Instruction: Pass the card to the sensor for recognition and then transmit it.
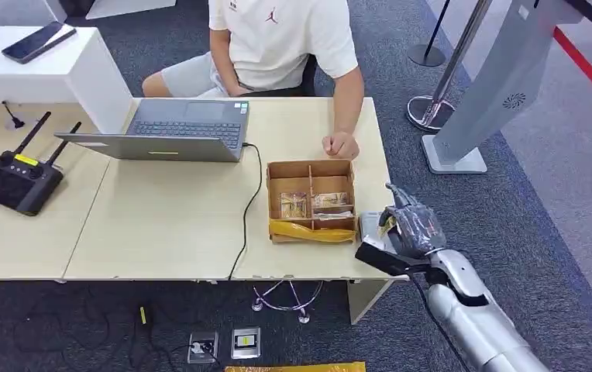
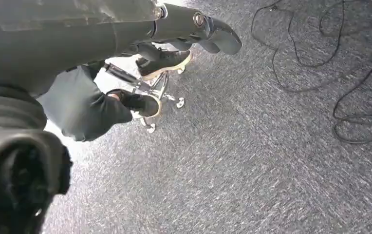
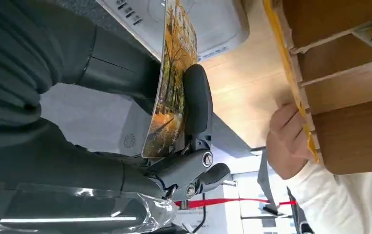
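My right hand hovers at the table's right front corner, just right of the cardboard box. It pinches a card printed with yellow autumn trees between the thumb and the fingers. The card stands on edge directly over the flat white sensor, a small grey-white pad at the table edge. Whether the card touches the sensor I cannot tell. My left hand hangs over the grey carpet, fingers apart and holding nothing.
A person in a white shirt sits behind the table, one hand resting near the box's far side. The box holds more cards. A laptop, its cable and a black controller lie to the left. A grey kiosk stand rises on the right.
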You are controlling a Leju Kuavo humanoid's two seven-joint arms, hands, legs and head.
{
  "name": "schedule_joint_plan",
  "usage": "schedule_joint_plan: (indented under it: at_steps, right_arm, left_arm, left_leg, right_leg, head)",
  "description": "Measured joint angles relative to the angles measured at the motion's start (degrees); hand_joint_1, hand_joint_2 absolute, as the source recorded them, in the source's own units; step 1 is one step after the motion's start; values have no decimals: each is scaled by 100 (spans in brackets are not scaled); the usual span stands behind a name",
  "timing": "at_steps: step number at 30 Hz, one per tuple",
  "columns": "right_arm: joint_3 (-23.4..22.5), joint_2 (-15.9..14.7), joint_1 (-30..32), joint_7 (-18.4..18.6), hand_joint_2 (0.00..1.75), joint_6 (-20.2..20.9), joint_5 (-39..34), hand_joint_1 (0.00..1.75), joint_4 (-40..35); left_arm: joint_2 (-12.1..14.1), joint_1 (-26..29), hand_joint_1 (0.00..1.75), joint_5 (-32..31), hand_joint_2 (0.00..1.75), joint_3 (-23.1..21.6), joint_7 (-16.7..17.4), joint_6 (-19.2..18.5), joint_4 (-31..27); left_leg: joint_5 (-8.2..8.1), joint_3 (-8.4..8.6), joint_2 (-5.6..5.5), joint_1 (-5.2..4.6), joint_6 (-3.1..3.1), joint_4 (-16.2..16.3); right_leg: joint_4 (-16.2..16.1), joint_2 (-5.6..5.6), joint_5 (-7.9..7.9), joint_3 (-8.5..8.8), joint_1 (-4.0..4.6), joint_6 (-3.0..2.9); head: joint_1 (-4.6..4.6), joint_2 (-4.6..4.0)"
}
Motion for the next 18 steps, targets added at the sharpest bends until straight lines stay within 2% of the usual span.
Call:
schedule_joint_plan:
  at_steps: [18]
  right_arm:
    - [125,192,-24,-127,175,-7,7,175,383]
  left_arm:
    - [-52,-4,0,4,0,-2,0,-33,2]
  left_leg:
    - [0,2,0,0,0,0]
  right_leg:
    - [0,1,0,0,0,0]
  head:
    - [-2,0]
